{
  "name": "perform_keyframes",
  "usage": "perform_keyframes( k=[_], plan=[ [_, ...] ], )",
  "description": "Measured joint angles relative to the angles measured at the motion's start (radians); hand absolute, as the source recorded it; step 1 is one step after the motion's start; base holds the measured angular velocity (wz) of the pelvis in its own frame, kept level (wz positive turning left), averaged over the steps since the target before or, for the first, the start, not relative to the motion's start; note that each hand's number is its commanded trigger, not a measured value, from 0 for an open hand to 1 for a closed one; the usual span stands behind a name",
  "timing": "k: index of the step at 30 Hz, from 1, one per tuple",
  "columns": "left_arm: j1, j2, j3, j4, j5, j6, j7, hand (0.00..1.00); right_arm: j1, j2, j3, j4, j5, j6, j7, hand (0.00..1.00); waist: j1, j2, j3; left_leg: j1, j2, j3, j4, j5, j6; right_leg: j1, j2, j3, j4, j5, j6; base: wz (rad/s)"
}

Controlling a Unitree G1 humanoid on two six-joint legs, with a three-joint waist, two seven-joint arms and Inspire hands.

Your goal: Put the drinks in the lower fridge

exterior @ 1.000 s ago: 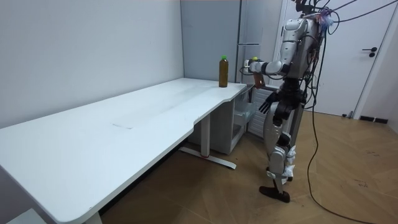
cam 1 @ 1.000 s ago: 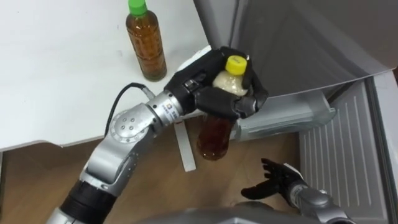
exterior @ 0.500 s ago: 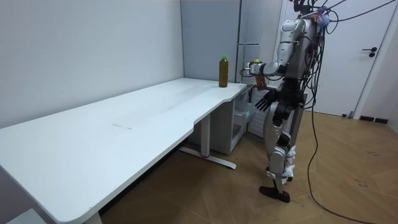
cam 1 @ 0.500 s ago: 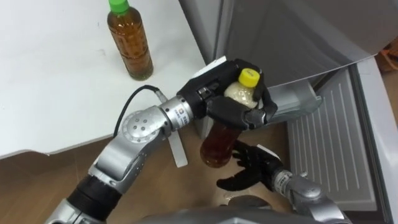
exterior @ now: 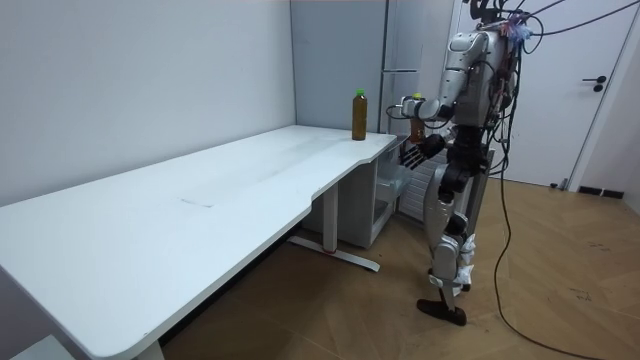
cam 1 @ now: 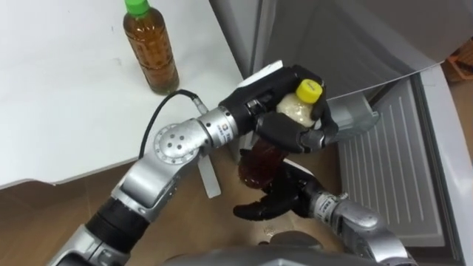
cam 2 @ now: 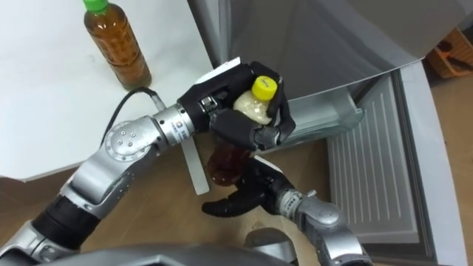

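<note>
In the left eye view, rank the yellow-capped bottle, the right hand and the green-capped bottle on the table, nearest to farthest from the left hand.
1. The yellow-capped brown drink bottle: gripped in the left hand itself.
2. The right hand: open, just below that bottle.
3. The green-capped amber drink bottle: upright on the white table, farther left.

Both eye views are looking steeply down from the robot's head, close over the surface's (cam 1: 59,111) corner beside the fridge (cam 1: 332,37), while the room view, standing well off, is facing along the surface toward that shared corner and its green-capped bottle (cam 1: 151,52).
</note>
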Motion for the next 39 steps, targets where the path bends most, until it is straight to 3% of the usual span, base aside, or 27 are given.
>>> perform_keyframes(
  k=[4, 11, 14, 20, 32, 33, 34, 39],
  plan=[
    [0.001, 0.000, -0.001, 0.019, 0.045, -0.003, -0.001, 1.00, 0.004, -0.025, 0.006, 0.000, 0.047, 0.000, 0.025, 0.00, 0.001, -0.006, 0.0003, -0.001, 0.001, -0.001, 0.006, 0.000, 0.000, -0.002, 0.001, -0.001, 0.006, 0.002, -0.001, 0.00],
    [0.001, 0.000, -0.079, 0.034, 0.067, -0.006, -0.005, 1.00, -0.002, -0.019, 0.060, -0.006, 0.281, 0.003, 0.047, 0.00, 0.001, -0.008, -0.0002, -0.006, 0.004, -0.002, 0.012, -0.002, 0.000, -0.005, 0.002, -0.004, 0.014, 0.002, -0.002, 0.00],
    [0.001, 0.000, -0.082, 0.034, 0.067, -0.010, -0.008, 1.00, -0.001, -0.024, 0.061, -0.006, 0.335, 0.011, 0.048, 0.00, -0.001, -0.007, -0.0006, -0.008, 0.006, -0.002, 0.016, -0.003, -0.001, -0.006, 0.004, -0.005, 0.014, 0.003, -0.004, 0.00],
    [0.001, 0.000, -0.083, 0.034, 0.068, -0.018, -0.009, 1.00, -0.001, -0.025, 0.057, -0.006, 0.362, 0.011, 0.057, 0.00, -0.001, 0.006, -0.0060, -0.007, 0.008, -0.002, 0.015, -0.004, -0.003, -0.006, 0.007, -0.004, 0.014, 0.004, -0.005, 0.00],
    [0.004, 0.006, -0.098, 0.089, 0.061, -0.037, -0.031, 1.00, -0.005, -0.026, 0.062, -0.006, 0.399, 0.011, 0.064, 0.00, 0.002, 0.011, -0.0051, -0.018, 0.010, 0.001, 0.014, -0.004, -0.003, -0.022, 0.009, -0.002, 0.015, 0.005, -0.007, 0.00],
    [0.004, 0.006, -0.099, 0.091, 0.061, -0.037, -0.032, 1.00, -0.005, -0.027, 0.063, -0.006, 0.399, 0.011, 0.065, 0.73, 0.003, 0.011, -0.0051, -0.018, 0.010, 0.001, 0.014, -0.004, -0.003, -0.022, 0.009, -0.002, 0.015, 0.005, -0.007, 0.00],
    [0.004, 0.006, -0.100, 0.097, 0.060, -0.038, -0.032, 1.00, -0.005, -0.028, 0.064, -0.006, 0.400, 0.011, 0.065, 1.00, 0.003, 0.011, -0.0051, -0.017, 0.010, 0.001, 0.013, -0.004, -0.003, -0.022, 0.010, -0.002, 0.015, 0.005, -0.007, 0.00],
    [0.004, 0.006, -0.099, 0.116, 0.055, -0.040, -0.032, 1.00, -0.006, -0.027, 0.073, -0.006, 0.410, 0.011, 0.062, 1.00, 0.004, 0.009, -0.0040, -0.017, 0.011, 0.002, 0.013, -0.004, -0.004, -0.022, 0.010, -0.001, 0.014, 0.005, -0.007, 0.00]
  ],
)
